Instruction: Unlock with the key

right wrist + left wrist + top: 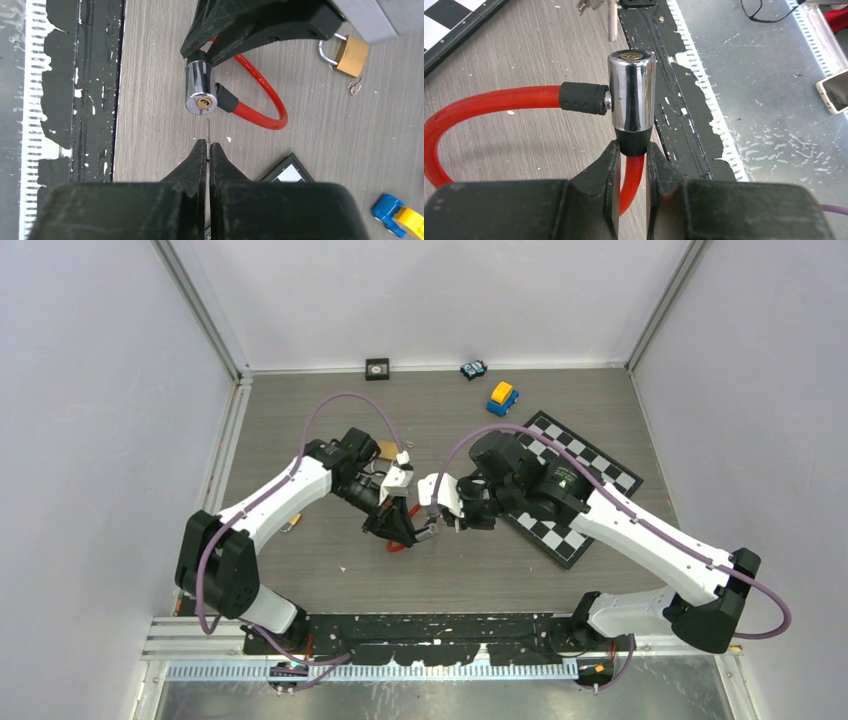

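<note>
A red cable lock (489,100) has a chrome cylinder (631,90) with a brass keyhole on its end. My left gripper (632,152) is shut on the black base of the cylinder and holds it above the table. In the right wrist view the cylinder (200,90) faces my right gripper (208,146), which is shut on a thin key (208,127). The key tip sits just short of the keyhole. In the top view both grippers meet at the table's middle, left (400,527) and right (440,518).
A brass padlock (350,54) with a small key (354,88) lies on the table past the cable. A checkerboard (585,490) lies under the right arm. A blue-yellow toy car (502,398), a small toy (473,369) and a black square (377,368) sit at the back.
</note>
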Available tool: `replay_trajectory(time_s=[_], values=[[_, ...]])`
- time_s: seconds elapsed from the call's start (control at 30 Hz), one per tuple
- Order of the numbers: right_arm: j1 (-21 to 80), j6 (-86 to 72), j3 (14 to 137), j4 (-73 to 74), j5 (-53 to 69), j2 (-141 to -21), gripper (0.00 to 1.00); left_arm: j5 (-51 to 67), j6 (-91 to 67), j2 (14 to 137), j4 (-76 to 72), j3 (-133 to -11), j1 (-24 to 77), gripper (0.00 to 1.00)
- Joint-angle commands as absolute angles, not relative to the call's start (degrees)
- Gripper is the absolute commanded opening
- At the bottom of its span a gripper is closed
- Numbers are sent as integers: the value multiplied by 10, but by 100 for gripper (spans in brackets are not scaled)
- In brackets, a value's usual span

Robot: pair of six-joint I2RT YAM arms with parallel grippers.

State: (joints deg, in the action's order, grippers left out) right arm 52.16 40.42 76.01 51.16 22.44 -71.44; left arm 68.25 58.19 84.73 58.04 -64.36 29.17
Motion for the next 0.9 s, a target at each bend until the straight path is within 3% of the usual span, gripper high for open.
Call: replay_trajectory(time_s=[0.0,0.87], values=[[547,439,798,516,171,-721,1,726,654,871,672,-682,279,0],[634,470,854,549,94,-765,1,729,691,884,708,-670,271,0]])
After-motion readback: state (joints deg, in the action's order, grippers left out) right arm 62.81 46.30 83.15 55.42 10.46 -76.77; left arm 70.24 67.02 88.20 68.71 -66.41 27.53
